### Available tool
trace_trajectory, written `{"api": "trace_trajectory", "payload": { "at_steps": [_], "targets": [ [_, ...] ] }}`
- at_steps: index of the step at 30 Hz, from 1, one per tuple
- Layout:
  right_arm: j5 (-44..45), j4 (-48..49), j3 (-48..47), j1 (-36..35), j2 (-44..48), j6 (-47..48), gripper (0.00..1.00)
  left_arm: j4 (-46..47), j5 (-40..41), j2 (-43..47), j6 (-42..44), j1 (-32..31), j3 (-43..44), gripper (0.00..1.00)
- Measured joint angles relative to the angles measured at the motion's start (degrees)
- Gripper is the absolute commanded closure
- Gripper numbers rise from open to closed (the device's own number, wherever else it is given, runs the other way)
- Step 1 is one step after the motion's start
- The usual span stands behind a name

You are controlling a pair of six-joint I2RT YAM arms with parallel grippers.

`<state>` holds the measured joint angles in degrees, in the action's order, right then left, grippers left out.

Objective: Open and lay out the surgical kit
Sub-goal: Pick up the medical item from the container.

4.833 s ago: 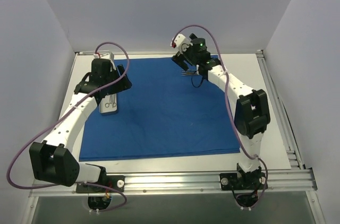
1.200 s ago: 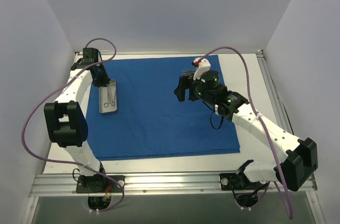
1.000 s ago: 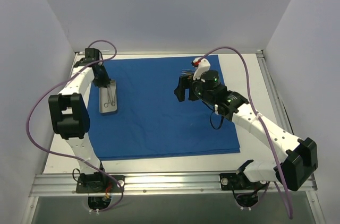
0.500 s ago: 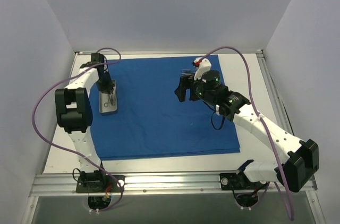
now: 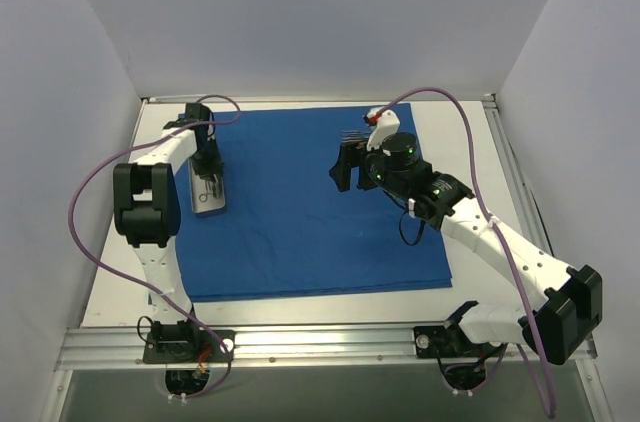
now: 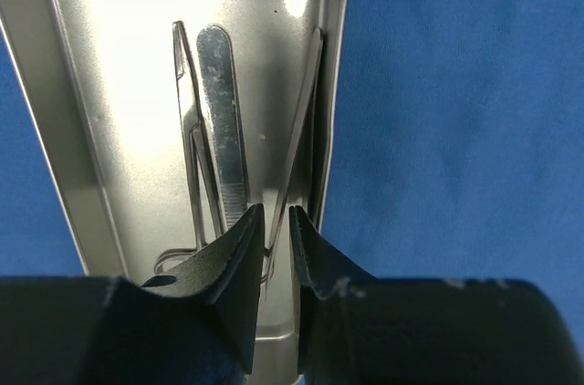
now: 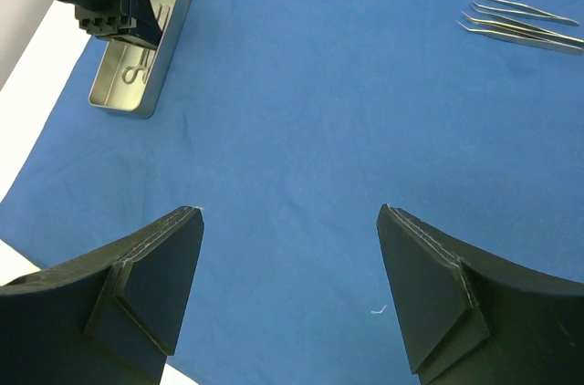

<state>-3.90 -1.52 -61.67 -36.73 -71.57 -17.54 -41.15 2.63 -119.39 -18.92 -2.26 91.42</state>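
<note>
Your left gripper [image 6: 274, 221] is down in the tray [image 6: 109, 47], jaws a slit astride a thin instrument [image 6: 302, 116]; can't tell if it's gripped; right gripper [image 7: 290, 209] gapes wide over the blue cloth [image 7: 301, 84].

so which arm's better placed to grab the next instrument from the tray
Left: the left tool sits in the silver metal tray, tips at a thin steel instrument; the right tool hovers open over royal-blue cloth.
</note>
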Motion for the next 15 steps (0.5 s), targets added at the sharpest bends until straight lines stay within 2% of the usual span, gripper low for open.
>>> {"api": "trace_trajectory", "payload": {
  "at_steps": [8,11,15],
  "targets": [
    [0.0,0.0,0.0,0.0,0.2,0.0,0.21,0.0,1.2,-1.6,0.0,0.0,0.2,0.75],
    [0.0,0.0,0.1,0.0,0.6,0.0,0.21,0.0,1.5,-1.8,0.0,0.0,0.4,0.79],
    [0.0,0.0,0.1,0.0,1.4,0.0,0.2,-0.1,1.8,-2.0,0.0,0.0,0.6,0.95]
  ]
}}
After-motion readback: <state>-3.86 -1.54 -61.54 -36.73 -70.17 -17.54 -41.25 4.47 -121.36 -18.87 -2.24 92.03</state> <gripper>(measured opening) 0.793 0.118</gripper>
